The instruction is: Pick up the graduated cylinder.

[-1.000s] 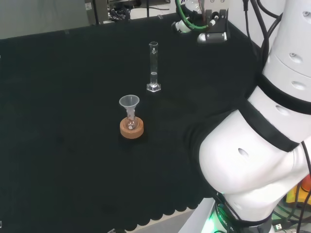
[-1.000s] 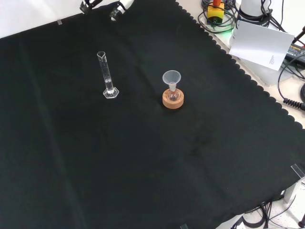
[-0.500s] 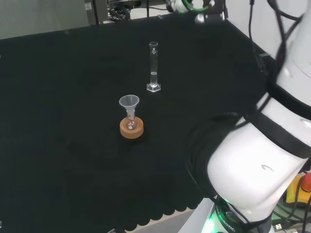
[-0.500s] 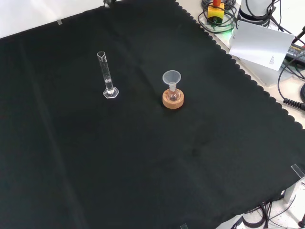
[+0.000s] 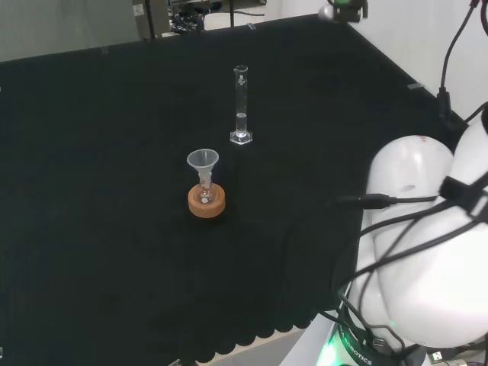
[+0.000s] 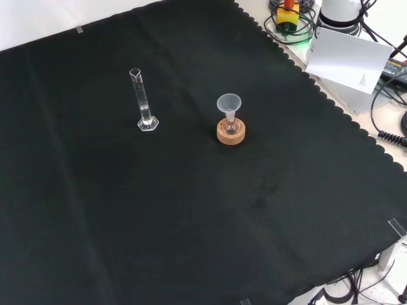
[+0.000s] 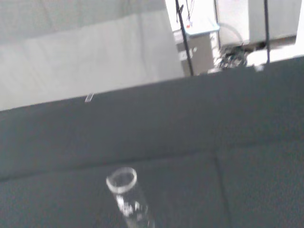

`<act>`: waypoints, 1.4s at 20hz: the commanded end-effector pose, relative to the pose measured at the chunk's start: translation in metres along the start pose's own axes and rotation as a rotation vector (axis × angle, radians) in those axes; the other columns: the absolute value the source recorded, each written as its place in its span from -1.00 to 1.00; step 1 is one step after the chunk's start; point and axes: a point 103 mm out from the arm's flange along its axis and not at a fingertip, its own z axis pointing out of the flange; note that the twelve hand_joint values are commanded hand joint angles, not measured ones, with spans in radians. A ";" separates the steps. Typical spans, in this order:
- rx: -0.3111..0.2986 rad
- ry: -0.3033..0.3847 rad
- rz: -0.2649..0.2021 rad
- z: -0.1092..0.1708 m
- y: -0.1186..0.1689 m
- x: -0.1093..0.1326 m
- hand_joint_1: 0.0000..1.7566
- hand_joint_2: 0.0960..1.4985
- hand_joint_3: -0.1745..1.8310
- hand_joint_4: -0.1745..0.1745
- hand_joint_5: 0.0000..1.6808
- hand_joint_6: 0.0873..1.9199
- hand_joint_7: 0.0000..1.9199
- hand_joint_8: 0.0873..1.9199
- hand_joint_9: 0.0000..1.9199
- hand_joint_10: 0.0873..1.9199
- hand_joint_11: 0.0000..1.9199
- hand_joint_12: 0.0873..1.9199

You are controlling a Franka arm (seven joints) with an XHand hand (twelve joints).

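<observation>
The graduated cylinder [image 5: 241, 107] is a tall, thin tube of clear glass on a hexagonal foot. It stands upright and alone on the black cloth, with a little liquid near its bottom. In the front view the cylinder [image 6: 145, 101] stands left of the middle. The wrist view looks down past its open mouth [image 7: 122, 181] from close by. A small grey end part of the arm [image 5: 341, 9] peeks in at the head view's top edge, well beyond and to the right of the cylinder. Nothing touches the cylinder.
A small flask with a clear funnel [image 5: 203, 162] sits on a cork ring [image 5: 207, 202], nearer than the cylinder in the head view and to its right [image 6: 229, 117] in the front view. The arm's white links [image 5: 427, 252] and cables stand at the head view's right. A white sheet [image 6: 348, 58] lies past the cloth's scalloped edge.
The arm's end has risen toward the head view's top edge and left the front view's top. The white links have swung right. The cylinder and the flask have not moved.
</observation>
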 end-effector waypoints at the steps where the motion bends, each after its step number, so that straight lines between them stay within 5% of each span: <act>1: 0.159 0.149 0.003 0.153 -0.003 -0.038 -0.15 0.41 -1.00 -0.26 -0.55 -1.00 -0.71 -0.37 -0.50 -0.40 -0.76 0.40; 14: 0.141 0.319 -0.090 0.178 -0.009 -0.062 -0.09 0.36 -1.00 -0.20 -0.59 -1.00 -0.74 -0.42 -0.47 -0.48 -0.67 0.34; 28: 0.135 0.426 -0.180 0.225 0.010 -0.053 -0.01 0.31 -1.00 -0.21 -0.45 -1.00 -0.60 -0.40 -0.38 -0.48 -0.67 0.36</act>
